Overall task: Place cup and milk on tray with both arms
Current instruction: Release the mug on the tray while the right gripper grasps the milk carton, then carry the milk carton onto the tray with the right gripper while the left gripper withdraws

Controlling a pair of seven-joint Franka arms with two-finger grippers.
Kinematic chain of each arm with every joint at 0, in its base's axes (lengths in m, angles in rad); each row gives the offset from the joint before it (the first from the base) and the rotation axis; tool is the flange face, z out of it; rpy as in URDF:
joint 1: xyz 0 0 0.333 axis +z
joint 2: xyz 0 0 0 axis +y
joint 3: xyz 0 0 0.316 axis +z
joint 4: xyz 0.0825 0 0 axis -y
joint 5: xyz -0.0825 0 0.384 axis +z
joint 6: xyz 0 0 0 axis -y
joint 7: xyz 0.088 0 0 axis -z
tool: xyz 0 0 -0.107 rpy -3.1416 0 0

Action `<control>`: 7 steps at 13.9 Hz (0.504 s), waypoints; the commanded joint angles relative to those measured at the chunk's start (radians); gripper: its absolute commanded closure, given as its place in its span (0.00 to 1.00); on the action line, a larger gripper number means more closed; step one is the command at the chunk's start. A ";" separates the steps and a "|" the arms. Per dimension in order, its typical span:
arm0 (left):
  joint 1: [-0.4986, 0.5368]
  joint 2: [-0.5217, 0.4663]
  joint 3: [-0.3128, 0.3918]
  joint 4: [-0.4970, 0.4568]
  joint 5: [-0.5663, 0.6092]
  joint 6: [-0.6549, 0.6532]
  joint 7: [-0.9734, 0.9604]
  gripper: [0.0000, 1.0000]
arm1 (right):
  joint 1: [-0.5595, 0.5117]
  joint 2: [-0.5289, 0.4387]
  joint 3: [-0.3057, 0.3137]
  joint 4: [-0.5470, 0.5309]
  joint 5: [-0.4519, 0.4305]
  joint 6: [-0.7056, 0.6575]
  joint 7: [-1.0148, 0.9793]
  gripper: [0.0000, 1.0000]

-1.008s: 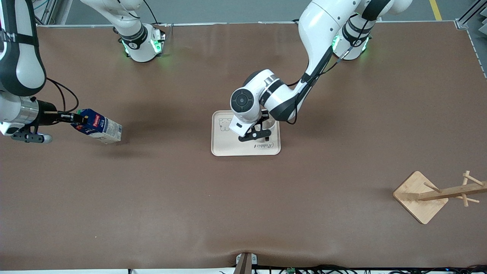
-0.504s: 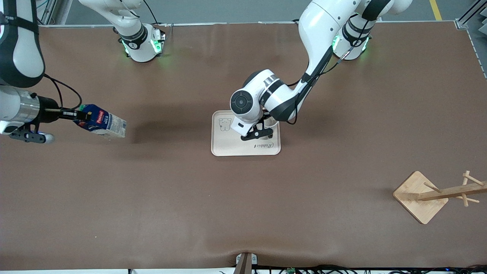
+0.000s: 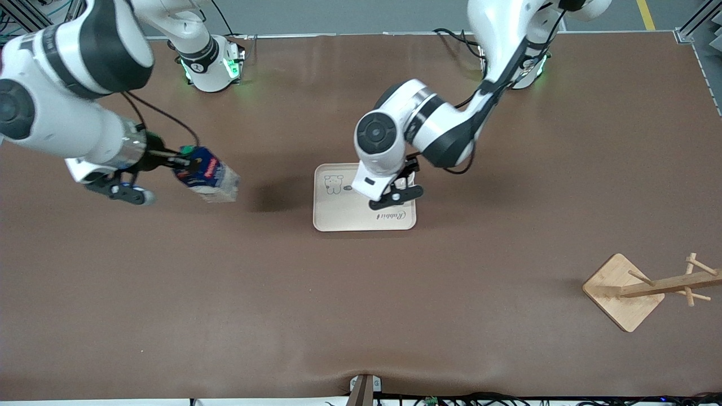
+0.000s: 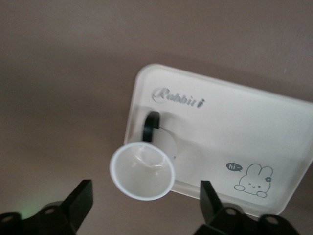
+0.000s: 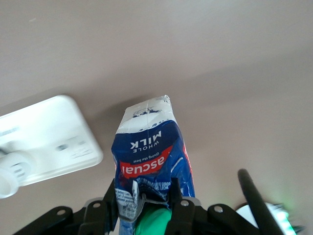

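Note:
The white cup (image 4: 142, 171) stands upright on the cream tray (image 4: 230, 122), its black handle toward the word "Rabbit". It sits in the tray's corner farther from the front camera, toward the left arm's end (image 3: 410, 179). My left gripper (image 4: 145, 197) hangs open above the cup, one finger (image 4: 80, 198) on each side and clear of it; the front view shows it over that corner (image 3: 397, 190). My right gripper (image 5: 144, 198) is shut on the top of the blue milk (image 5: 152, 154), gripping at the green cap. It holds the milk (image 3: 207, 176) tilted in the air over bare table, short of the tray (image 3: 338, 211).
A wooden rack (image 3: 623, 290) with pegs stands toward the left arm's end, nearer the front camera. The arms' green-lit bases (image 3: 211, 67) stand along the table's edge farthest from the front camera.
My left gripper has opened, let go of the cup and lifted off it. The right arm has carried the milk toward the tray.

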 commanded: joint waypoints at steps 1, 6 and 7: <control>0.072 -0.071 0.003 0.028 0.021 -0.079 0.055 0.00 | 0.090 0.069 -0.014 0.065 0.113 0.035 0.096 1.00; 0.285 -0.208 0.007 0.025 0.027 -0.136 0.326 0.00 | 0.274 0.190 -0.014 0.056 0.118 0.262 0.201 1.00; 0.334 -0.235 0.006 0.025 0.064 -0.136 0.368 0.00 | 0.310 0.215 -0.014 0.056 0.120 0.297 0.221 1.00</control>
